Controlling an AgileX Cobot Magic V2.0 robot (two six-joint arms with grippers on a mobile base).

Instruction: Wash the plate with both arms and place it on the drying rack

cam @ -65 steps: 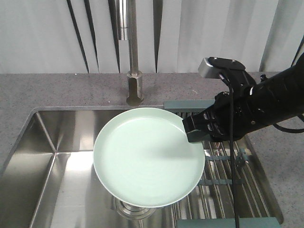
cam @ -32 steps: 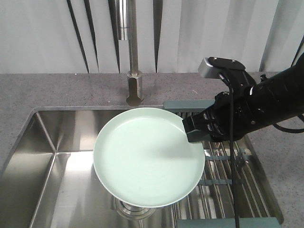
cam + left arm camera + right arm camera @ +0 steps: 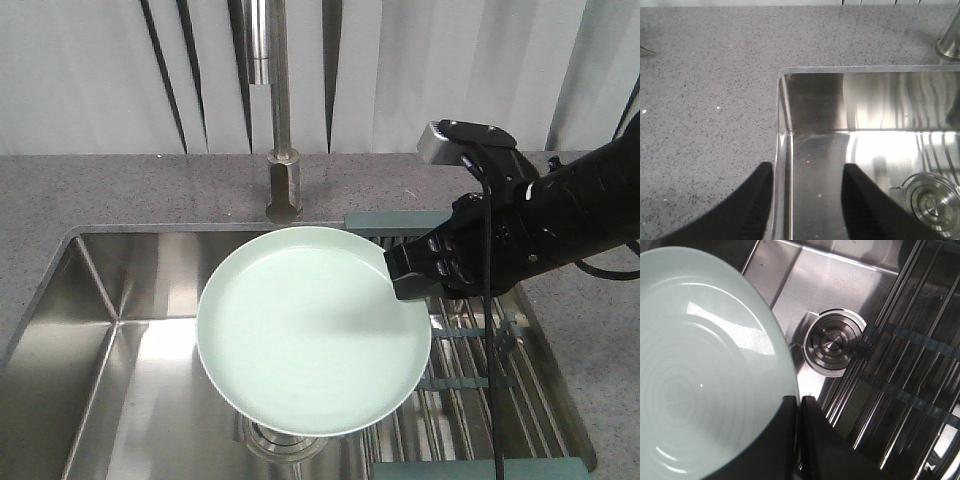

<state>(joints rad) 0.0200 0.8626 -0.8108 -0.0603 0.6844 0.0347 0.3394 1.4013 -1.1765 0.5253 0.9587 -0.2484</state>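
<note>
Okay, front view: the right gripper (image 3: 396, 282) is pinching the plate (image 3: 313, 330) by its right rim. It's holding it roughly level above the sink (image 3: 110, 330), in front of the faucet (image 3: 283, 150) and just left of the rack (image 3: 480, 350). The right arm is reaching in from the right with the wrist angling down-left and its cable hanging across the rack. The left arm isn't showing here.

Left wrist view: the left gripper (image 3: 807, 202) is hanging wide and empty over the sink's left corner. One finger is sitting over the counter (image 3: 705, 100), the other over the basin, with the drain (image 3: 927, 200) off to the right. No plate is showing.

Right wrist view: the jaws are sitting narrow, clamping the plate rim, with the drain and rack rods below.

I'm reading this as the wash step. It's a one-edge pinch, so I'm expecting the plate to twist easily. The left should be approaching the free rim gently, pressing lightly, and working over the basin rather than the rack.
</note>
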